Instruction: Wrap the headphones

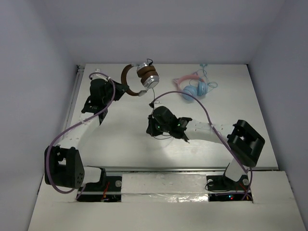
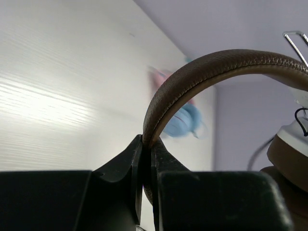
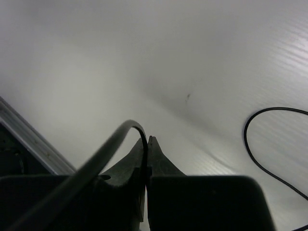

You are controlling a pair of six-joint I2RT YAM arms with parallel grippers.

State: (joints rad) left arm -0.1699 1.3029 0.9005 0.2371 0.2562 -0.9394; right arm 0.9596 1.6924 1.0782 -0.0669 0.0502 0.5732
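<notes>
Both arms engaged: headphones (image 1: 142, 77) at far centre-left of the table (image 1: 120, 149), left gripper (image 1: 123, 89) on the band, right gripper (image 1: 152, 128) on the cable (image 1: 154, 102)
Left jaws are clamped on the brown headband (image 2: 202, 72) near its lower end; in the wrist view the band arches up and right twd an earcup (image 2: 288, 154). Right jaws are pinched closed on the thin dark cable, which loops up over the fingertips, w/ more slack lying on the table at right. From the right jaws the headphones lie twd the far side, a touch left, close by; the cable stretch btwn them runs near-to-far. Left arm is the nearer and already anchors the frame, so the winding prob falls to the right arm, carrying cable far-ward around the cups. The pink-and-blue headphones (image 1: 195, 88) sit apart at far right
</notes>
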